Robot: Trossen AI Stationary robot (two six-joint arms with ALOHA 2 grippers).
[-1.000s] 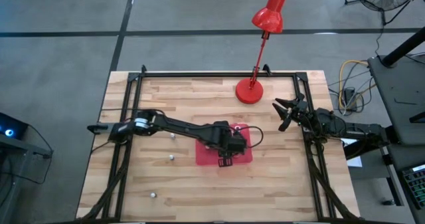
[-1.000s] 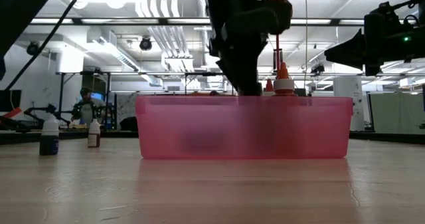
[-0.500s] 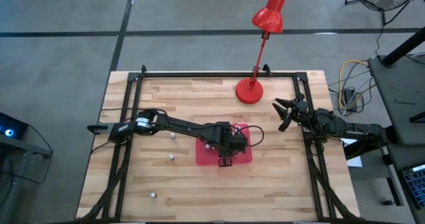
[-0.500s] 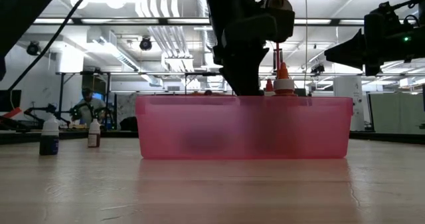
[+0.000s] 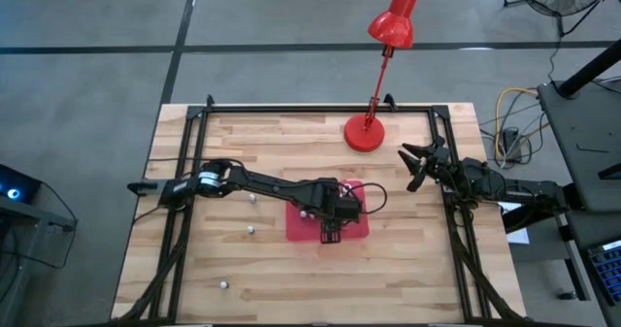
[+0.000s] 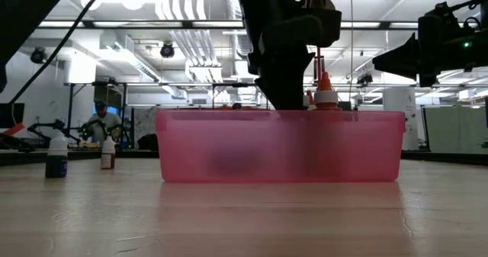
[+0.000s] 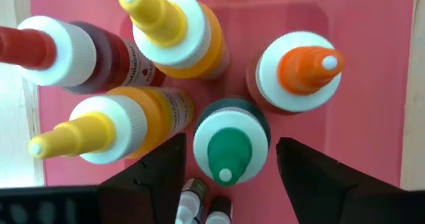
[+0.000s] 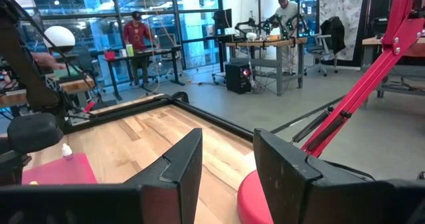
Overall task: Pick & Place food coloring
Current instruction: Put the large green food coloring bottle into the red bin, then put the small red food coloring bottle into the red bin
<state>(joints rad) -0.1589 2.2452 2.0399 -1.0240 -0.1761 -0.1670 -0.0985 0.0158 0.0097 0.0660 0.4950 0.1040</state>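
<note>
Since a second ago, my left tool (image 7: 229, 167) has spread its fingers; they now flank the green-capped bottle (image 7: 231, 146) without gripping it. That bottle stands in the translucent red plastic tray (image 5: 356, 227) among glossy cone-tipped food coloring bottles (image 7: 171, 26), yellow, orange and red, crowding close. My right tool (image 5: 415, 165) hovers at the planked tabletop's (image 5: 272, 143) right edge, partly open, empty, near the red desk lamp (image 5: 380, 65).
</note>
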